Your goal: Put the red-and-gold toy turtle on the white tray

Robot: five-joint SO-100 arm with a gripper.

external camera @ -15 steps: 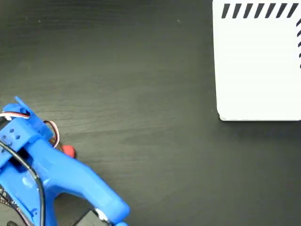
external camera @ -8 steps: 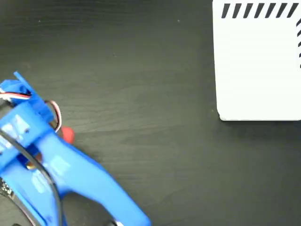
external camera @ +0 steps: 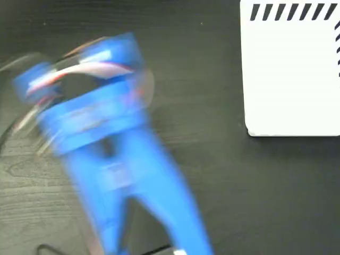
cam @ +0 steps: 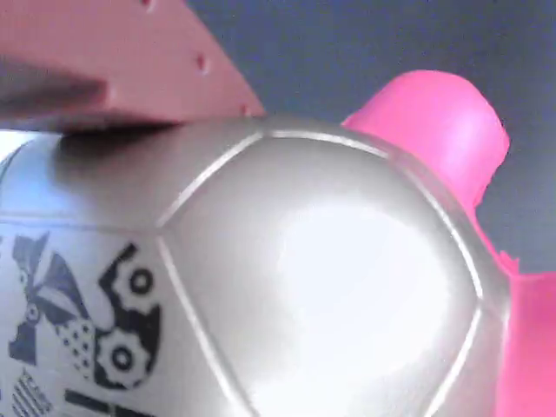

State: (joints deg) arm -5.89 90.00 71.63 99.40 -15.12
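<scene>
A dark wood-grain worktop [external camera: 212, 175] fills the fixed view, with the white tray [external camera: 289, 74] at two o'clock, cut off by the frame. The blue arm [external camera: 114, 154], at nine o'clock, is motion-blurred, hiding the hand there. In the wrist view the red-and-gold toy turtle [cam: 287, 278] looms against a pinkish finger [cam: 113, 61]; whether the hand pinches it, I cannot tell.

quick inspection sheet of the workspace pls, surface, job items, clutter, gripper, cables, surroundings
surface: dark wood-grain table, bare where visible
turtle: fills the wrist view, pale shiny domed shell with a black printed mark, pink-looking head at upper right; not visible in the fixed view
white tray: top right corner of the fixed view, black stripes along its edges, nothing on it
clutter: nothing seen
gripper: blue arm motion-blurred; jaws' state unreadable
cables: white and red wires on the arm
surroundings: nothing seen
</scene>
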